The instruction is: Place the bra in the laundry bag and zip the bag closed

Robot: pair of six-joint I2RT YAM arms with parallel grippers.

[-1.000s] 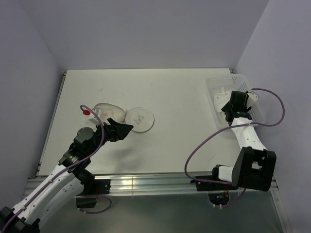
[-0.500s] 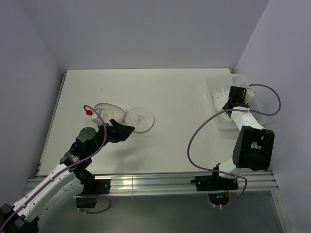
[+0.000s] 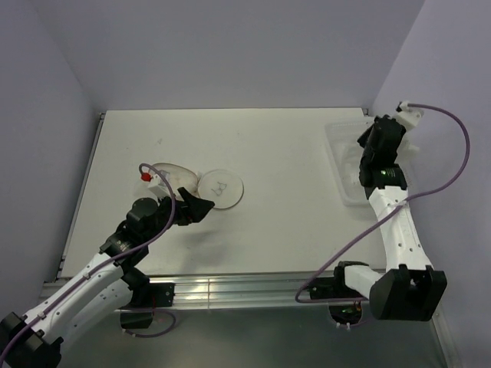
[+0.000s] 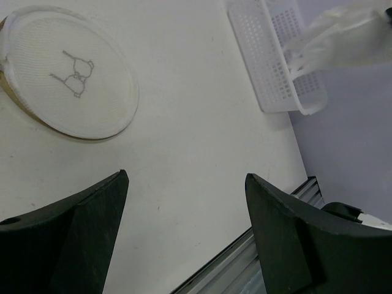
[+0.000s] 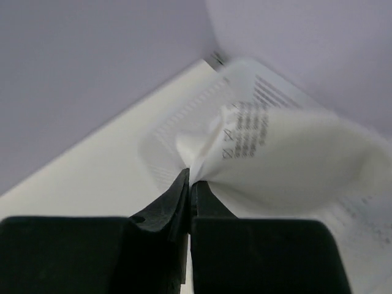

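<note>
The right jaws are fully shut and pinch a fold of the bra (image 5: pixel 288 153) at their very tips. The bra hangs from them over the basket (image 3: pixel 343 165), which stands at the right edge of the table (image 3: pixel 284 146), close to the far right corner. This part is blurred, so it cannot be told whether the straps are free of the basket. The left jaws stand wide open and hold nothing. They hover just beside the laundry bag (image 3: pixel 222 188), on its near side. The bag lies in the left half of the table with its printed round face up. A second round part shows beside it, toward the left edge, so the bag appears to lie open, though the opening itself is not clearly seen.

The step in hand seems to be carrying the bra to the bag. The grip is thin, so the right arm (image 3: pixel 395 230) should probably rise straight until all the cloth is above the basket wall, because a strap could catch in the holes. Then it should cross slowly, without swinging. The left jaws would do well to hold the bag's rim steady, and the bra should be released only when most of it is inside.
</note>
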